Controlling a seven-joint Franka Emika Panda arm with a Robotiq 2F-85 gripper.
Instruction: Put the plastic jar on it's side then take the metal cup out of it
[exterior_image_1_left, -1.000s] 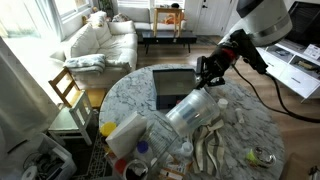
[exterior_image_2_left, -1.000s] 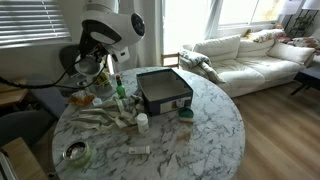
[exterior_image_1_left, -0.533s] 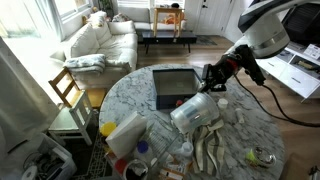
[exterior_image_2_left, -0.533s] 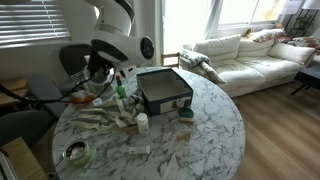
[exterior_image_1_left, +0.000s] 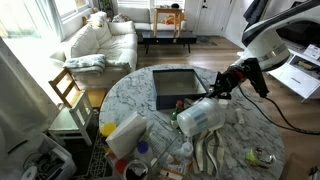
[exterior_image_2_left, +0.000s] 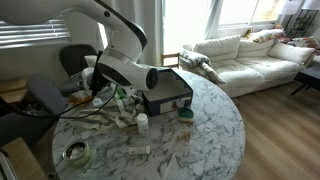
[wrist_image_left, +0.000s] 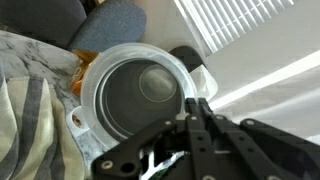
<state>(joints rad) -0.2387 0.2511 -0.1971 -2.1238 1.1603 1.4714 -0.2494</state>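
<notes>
Gripper (exterior_image_1_left: 215, 90) clamped tight on the rim of the plastic jar (exterior_image_1_left: 200, 118), jar tipped well over at the marble table (exterior_image_1_left: 255, 128), metal cup inside it (dark mouth facing the wrist view).

My gripper (exterior_image_1_left: 219, 90): black. Jar (exterior_image_1_left: 200, 117): milky, translucent, rim whitish. Cup (wrist_image_left: 140, 92) inside it: dark grey, shiny. Tabletop (exterior_image_1_left: 128, 95): white marble, grey veins. Tray (exterior_image_1_left: 175, 88): black. Jug (exterior_image_1_left: 123, 133): white with yellow. Cloth (wrist_image_left: 30, 110): grey and white stripes. Sofa (exterior_image_1_left: 100, 40): cream.
</notes>
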